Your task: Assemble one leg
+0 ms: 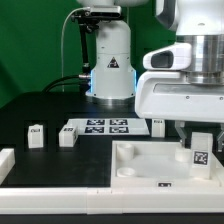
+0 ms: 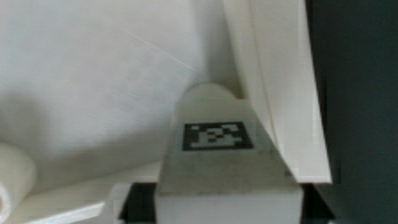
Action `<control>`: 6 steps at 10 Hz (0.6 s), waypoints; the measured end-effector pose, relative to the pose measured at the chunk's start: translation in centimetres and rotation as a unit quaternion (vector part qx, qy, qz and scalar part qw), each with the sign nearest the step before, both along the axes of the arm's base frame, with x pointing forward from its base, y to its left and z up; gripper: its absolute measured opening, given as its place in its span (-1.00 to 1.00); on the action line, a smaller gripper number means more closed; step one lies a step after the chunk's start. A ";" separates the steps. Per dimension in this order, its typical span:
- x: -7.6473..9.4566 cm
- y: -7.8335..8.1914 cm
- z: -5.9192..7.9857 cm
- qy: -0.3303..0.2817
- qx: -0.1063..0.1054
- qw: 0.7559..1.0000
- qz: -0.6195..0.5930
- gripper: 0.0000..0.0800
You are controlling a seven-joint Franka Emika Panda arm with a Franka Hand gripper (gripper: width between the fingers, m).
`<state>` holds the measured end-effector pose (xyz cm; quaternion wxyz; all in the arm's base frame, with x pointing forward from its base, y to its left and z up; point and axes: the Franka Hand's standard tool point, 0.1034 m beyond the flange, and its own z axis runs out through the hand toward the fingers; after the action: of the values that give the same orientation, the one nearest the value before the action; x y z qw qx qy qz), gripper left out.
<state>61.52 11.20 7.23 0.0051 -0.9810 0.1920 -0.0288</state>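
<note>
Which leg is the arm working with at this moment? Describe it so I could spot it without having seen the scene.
Start at the big white square panel at the front of the table. At its corner on the exterior view's right, under the gripper, stands a small white leg with a black-and-white tag. The other legs stand free on the dark table beside the marker board, away from the arm.

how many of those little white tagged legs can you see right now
4. One leg and another stand on the table at the exterior view's left, one beside the marker board, one under the gripper. Others may be hidden.
</note>
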 end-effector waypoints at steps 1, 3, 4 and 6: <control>0.0 -0.7 0.0 0.000 -0.003 0.999 -0.045 -0.27; -0.1 -1.8 0.0 -0.003 -0.010 0.989 -0.150 -0.26; -0.3 -2.4 0.0 -0.003 -0.015 0.983 -0.185 -0.24; -0.7 -3.8 0.1 -0.001 -0.028 0.964 -0.265 -0.22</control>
<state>60.80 7.40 7.32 -0.0300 -0.8947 0.4442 -0.0356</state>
